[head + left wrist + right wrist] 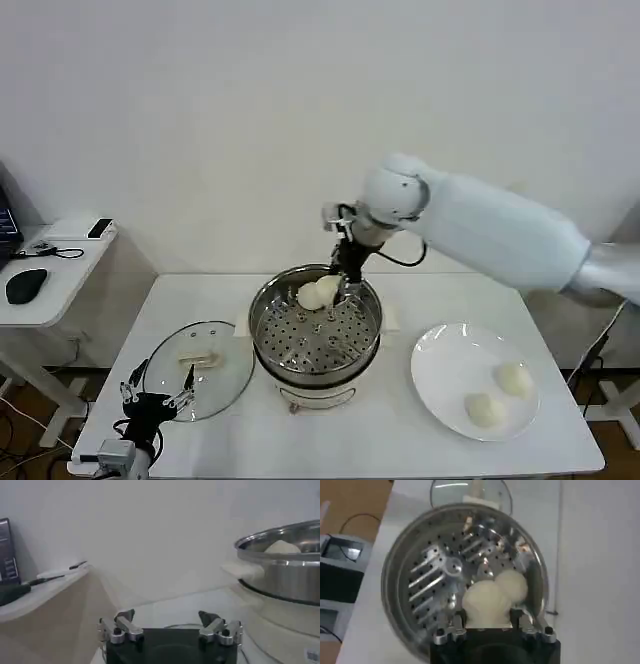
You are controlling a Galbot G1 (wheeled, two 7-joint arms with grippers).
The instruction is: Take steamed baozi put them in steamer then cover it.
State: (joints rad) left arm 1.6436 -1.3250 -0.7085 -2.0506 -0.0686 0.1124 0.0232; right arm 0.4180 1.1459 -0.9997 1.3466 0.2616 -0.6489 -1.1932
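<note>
Steamer [316, 335] sits at the middle of the white table [400, 440], its perforated tray bare apart from two buns at the far side. The cover [196, 370] lies flat on the table just left of it, handle up. A white plate [440, 345] to the right carries two more steamed baozi [500, 395], well apart from the pot. My right gripper [489, 622] reaches down over the steamer's far rim with its jaws closed around one baozi [486, 605], which touches a second bun [512, 586] already on the tray. My left gripper [170, 625] waits near the table's near-left corner, beside the cover, jaws spread wide and holding nothing. I judge the buns light, soft and easily dented, so I'd pinch them gently across the widest part. The glass lid looks heavier, slick and breakable; I'd take it by the cream handle [198, 355]
</note>
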